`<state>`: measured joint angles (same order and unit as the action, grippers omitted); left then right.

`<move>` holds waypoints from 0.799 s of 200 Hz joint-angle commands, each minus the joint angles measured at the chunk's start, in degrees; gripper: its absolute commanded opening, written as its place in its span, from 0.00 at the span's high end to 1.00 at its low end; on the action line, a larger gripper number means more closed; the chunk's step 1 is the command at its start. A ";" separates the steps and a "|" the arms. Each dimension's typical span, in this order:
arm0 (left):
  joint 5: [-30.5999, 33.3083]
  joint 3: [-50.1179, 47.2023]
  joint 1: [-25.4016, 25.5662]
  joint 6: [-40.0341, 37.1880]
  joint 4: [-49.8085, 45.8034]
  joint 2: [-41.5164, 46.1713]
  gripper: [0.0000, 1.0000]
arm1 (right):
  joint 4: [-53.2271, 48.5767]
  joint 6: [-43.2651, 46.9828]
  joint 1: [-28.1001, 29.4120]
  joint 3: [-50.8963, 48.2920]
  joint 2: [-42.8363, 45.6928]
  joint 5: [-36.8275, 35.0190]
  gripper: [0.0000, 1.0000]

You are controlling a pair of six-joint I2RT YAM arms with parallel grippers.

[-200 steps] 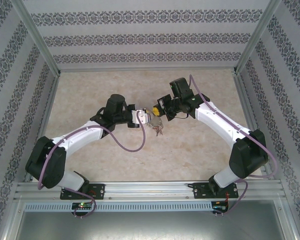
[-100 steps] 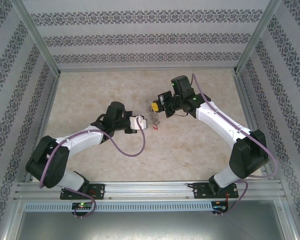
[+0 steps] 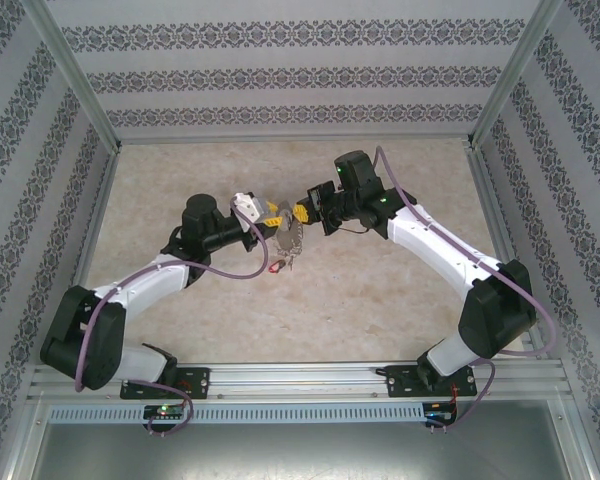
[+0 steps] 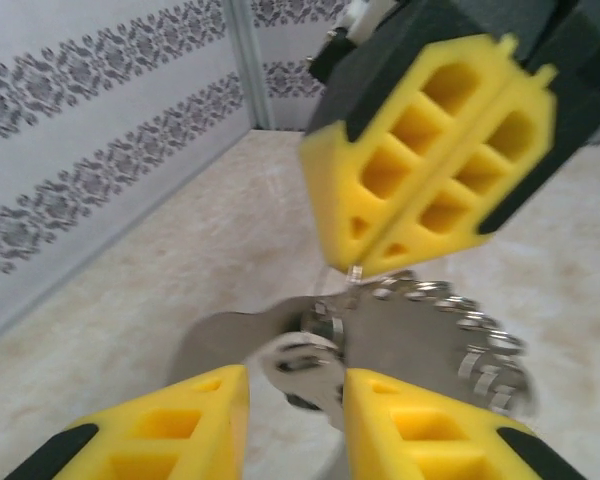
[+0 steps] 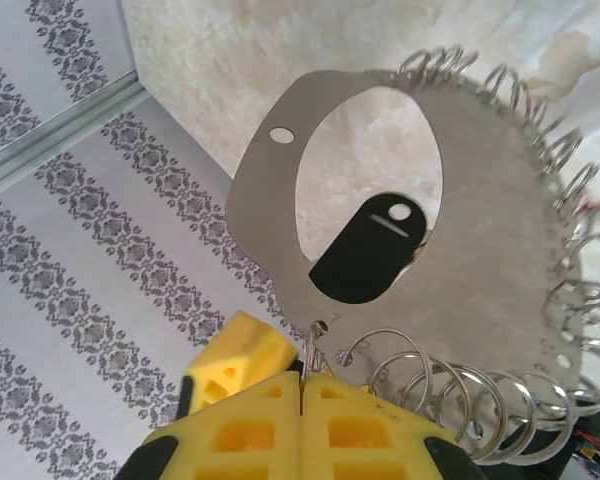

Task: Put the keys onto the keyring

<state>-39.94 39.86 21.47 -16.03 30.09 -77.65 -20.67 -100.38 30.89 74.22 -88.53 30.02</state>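
Observation:
The keyring (image 5: 480,250) is a flat grey metal plate with a big oval hole and several wire rings along its rim; it hangs in the air (image 3: 288,238) between the two grippers. My right gripper (image 5: 302,385) is shut on one thin wire ring of it. Through the hole a black key head (image 5: 365,255) shows. My left gripper (image 4: 296,392) stands open just below the plate (image 4: 430,340), with a blurred small metal piece (image 4: 305,362) between its fingers, apart from the left one. A red key (image 3: 275,267) shows just below the keyring; whether it lies on the table I cannot tell.
The beige marbled tabletop (image 3: 380,290) is fenced by patterned walls and aluminium posts (image 3: 80,100). Both arms meet at the table's middle, the grippers (image 3: 265,212) (image 3: 302,212) nearly tip to tip.
My left gripper has opened and swung up toward the back, now facing the right gripper. The right gripper with the keyring has shifted a little left.

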 commanded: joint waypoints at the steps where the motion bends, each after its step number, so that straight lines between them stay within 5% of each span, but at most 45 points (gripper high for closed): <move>1: -4.16 -1.71 -0.13 12.22 3.49 2.16 0.67 | 2.33 -0.26 -0.05 2.42 0.18 1.79 1.00; 43: -2.06 1.41 -0.15 11.55 0.80 2.77 0.57 | 1.84 0.32 0.00 4.07 -1.20 2.80 1.00; 121: -3.98 8.92 0.61 -13.82 -13.91 0.98 0.57 | -0.35 1.55 0.31 5.41 -2.08 4.14 1.00; 160: -5.12 11.02 0.73 -17.72 -17.87 -0.55 0.58 | 0.39 0.85 0.31 4.85 -1.75 4.87 1.00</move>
<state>-43.18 48.80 21.71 -27.77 16.03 -77.12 -21.23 -99.72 30.92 77.28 -90.48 32.71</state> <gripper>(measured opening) 0.427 0.048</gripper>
